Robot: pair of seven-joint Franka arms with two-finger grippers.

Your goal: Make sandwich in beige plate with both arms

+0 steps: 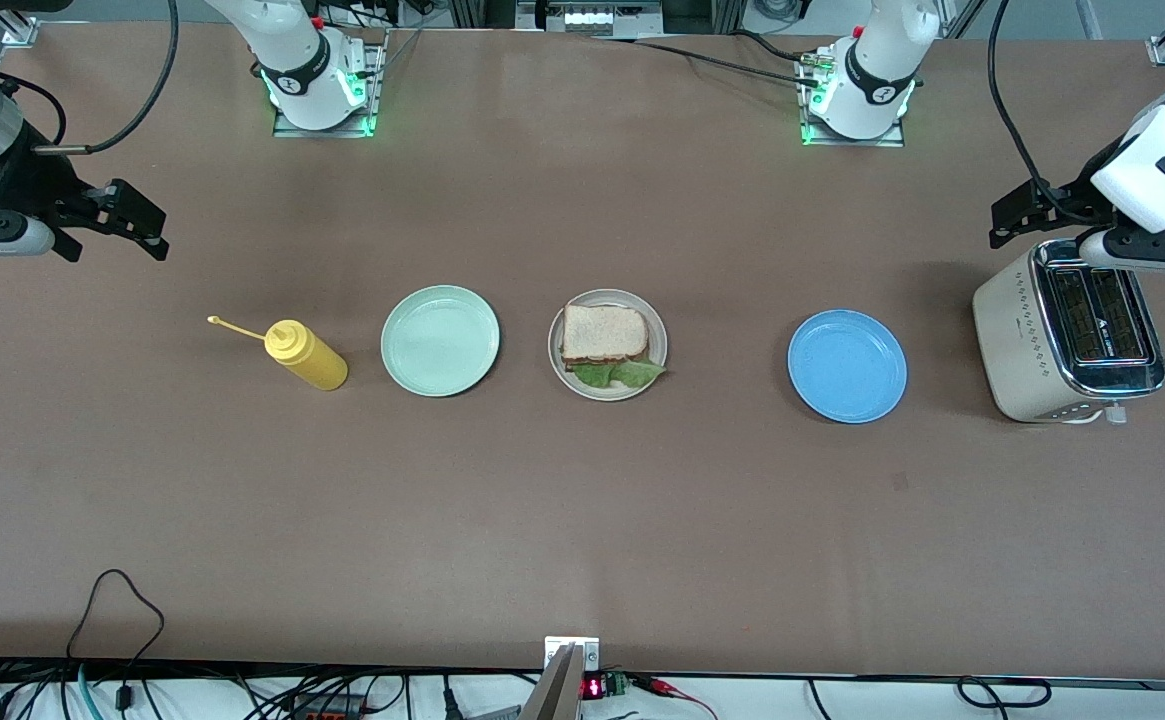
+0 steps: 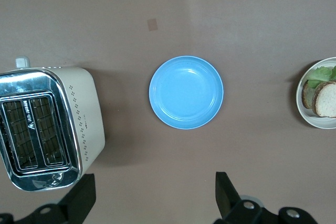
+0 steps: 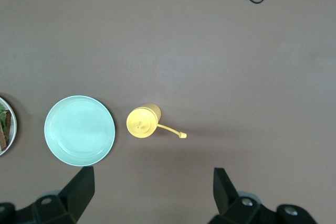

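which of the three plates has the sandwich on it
The beige plate, the middle one of the row. It holds the sandwich with lettuce sticking out; the mint plate and the blue plate on either side are bare.

The light is bright and even, and it comes from above. The brown worktop (image 1: 582, 520) looks matte and has almost no glare; only a pale wide sheen lies on it near the arm bases. Shadows are soft and short: the toaster (image 1: 1062, 335) throws a dim shadow toward the blue plate (image 1: 847, 365), and the yellow bottle (image 1: 304, 354) has a faint one under its nozzle. The chrome top of the toaster gives small bright reflections. Green lamps glow at both arm bases. All three views are sharp, with no motion blur. The front view bends slightly at its edges, and its colours look a little cool
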